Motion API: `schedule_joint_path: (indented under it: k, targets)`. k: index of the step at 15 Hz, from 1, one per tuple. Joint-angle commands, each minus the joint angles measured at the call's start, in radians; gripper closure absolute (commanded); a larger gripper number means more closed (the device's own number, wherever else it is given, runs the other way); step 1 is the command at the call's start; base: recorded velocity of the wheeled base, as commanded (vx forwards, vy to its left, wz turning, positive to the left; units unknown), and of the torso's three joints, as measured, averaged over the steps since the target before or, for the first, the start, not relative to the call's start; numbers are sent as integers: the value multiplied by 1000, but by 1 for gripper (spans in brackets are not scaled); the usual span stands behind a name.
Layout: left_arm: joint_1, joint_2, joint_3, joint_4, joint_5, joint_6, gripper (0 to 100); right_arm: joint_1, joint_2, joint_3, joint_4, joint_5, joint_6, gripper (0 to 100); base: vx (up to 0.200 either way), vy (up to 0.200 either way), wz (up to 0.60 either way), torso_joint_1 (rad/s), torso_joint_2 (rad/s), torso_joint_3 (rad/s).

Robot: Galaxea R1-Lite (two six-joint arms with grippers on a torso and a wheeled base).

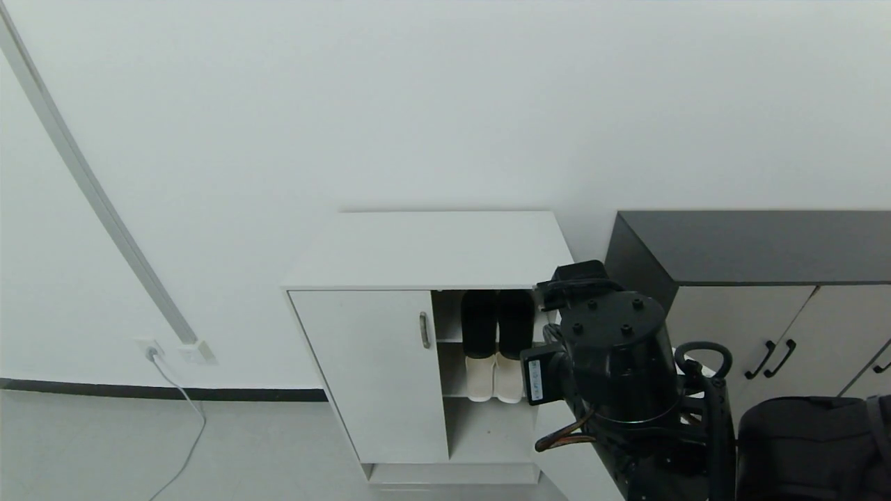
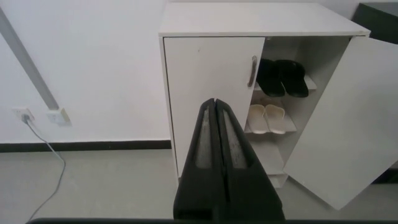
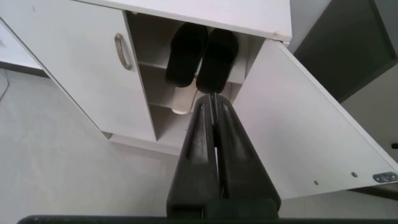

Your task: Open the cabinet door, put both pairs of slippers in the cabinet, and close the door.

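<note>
Left gripper (image 2: pixel 214 102): jaws are pressing flat together, gripping nothing. They are pointing at the white cabinet (image 1: pixel 424 250), which is standing well ahead of the tips against the wall. The closed door (image 2: pixel 208 93) is facing those jaws directly, and its metal handle (image 2: pixel 252 70) is sitting beyond the tips, toward the open side.

Right gripper (image 3: pixel 212 98): jaws are likewise lying tight together and carrying nothing. They are aiming into the open half of the cabinet, much nearer to it than the left jaws. The open door (image 3: pixel 292 118) is swinging out alongside them, apart from them.

Black slippers (image 3: pixel 200 55): both are resting side by side on the upper shelf, just past the right jaws' tips and above their line.

White slippers (image 2: pixel 266 118): the pair is sitting on the middle shelf, directly under the black pair; from the right wrist the jaws are covering most of it.

A dark-topped cabinet (image 1: pixel 752 243) is standing beside the white one, on the open-door side.
</note>
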Motion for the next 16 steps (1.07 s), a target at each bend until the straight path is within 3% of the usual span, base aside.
schedule_joint_path:
  k: [1, 4, 13, 16]
  targets:
    - [0, 0, 0, 0, 0, 0, 100, 1, 2, 2, -1, 1, 0, 100, 0, 0, -600, 7, -2, 2]
    - [0, 0, 0, 0, 0, 0, 100, -15, 5, 0, -1, 4, -2, 100, 0, 0, -600, 1, -6, 2]
    - [0, 0, 0, 0, 0, 0, 100, -223, 46, -61, 2, 69, -15, 100, 0, 0, 0, 0, 0, 0]
    - [0, 0, 0, 0, 0, 0, 100, -271, 74, -86, 1, 81, -15, 100, -200, 0, 0, 6, 4, 4]
